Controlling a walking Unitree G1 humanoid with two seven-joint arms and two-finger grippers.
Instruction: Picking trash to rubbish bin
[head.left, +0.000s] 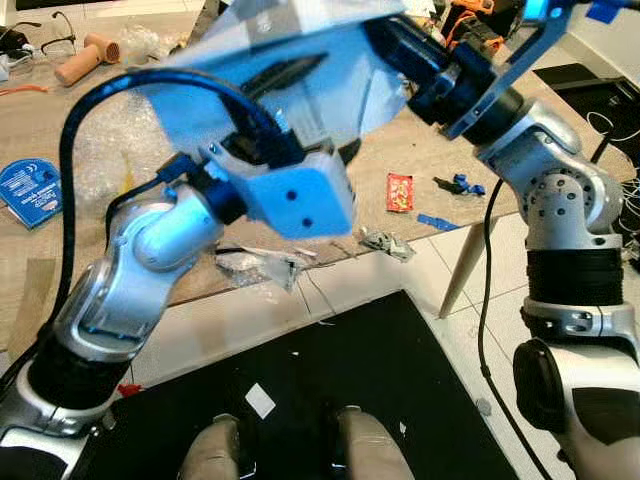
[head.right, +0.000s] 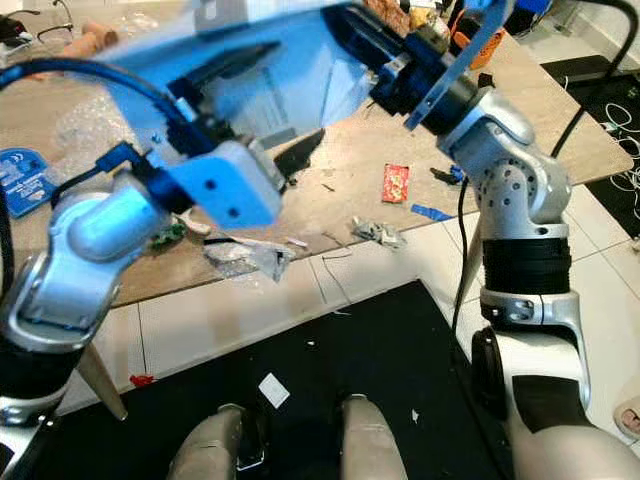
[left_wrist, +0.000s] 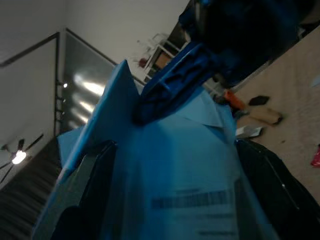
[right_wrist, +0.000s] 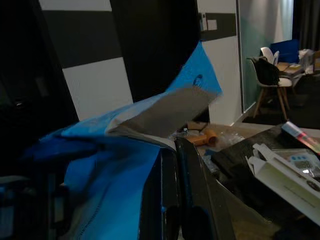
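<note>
Both grippers, left gripper (head.left: 262, 105) and right gripper (head.left: 400, 50), are clamping a blue-white sheet (head.left: 330, 70) held aloft at 12 o'clock; red wrapper (head.left: 399, 191) and crumpled plastic (head.left: 262, 266) are waiting on table (head.left: 60, 130); bin unseen, task early.

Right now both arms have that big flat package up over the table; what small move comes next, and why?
Probably keep both end effectors clamped and lift the package slightly higher before turning away. The left end effector and the right end effector each grip it above the table, and no bin is in sight yet.
</note>
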